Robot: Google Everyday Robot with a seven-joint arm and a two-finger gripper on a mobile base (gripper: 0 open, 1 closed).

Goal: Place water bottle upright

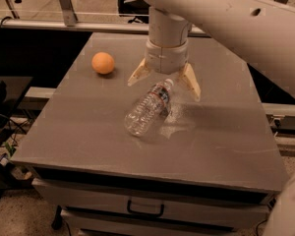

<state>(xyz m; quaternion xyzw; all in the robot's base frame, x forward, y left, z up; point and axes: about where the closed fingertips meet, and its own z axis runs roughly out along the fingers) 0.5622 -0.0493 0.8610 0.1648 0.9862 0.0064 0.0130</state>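
We see one water bottle (148,108) on the grey worktop (78,132). It lies on its side near the middle, a little closer to the near edge than to the far one. Its white cap points toward the far edge and slightly right. Its clear base points toward the near left corner. The ribbed body has one thin label band around it near the neck.

We count one gripper (163,89) on one pale arm (226,18), which comes in from the upper right. The gripper hangs over the far half of the worktop and points down at the bottle's cap end. Its two tan fingers (137,75) are spread wide, one to the left of the cap and one to the right. The cap and neck sit between them in this view. The fingers hold nothing, and we cannot tell whether either tip touches the bottle.

We also count one orange ball (103,63). It rests near the far left corner, well apart from the bottle and to the left of the gripper.

Below the near edge we see one drawer front with one dark handle (145,210).
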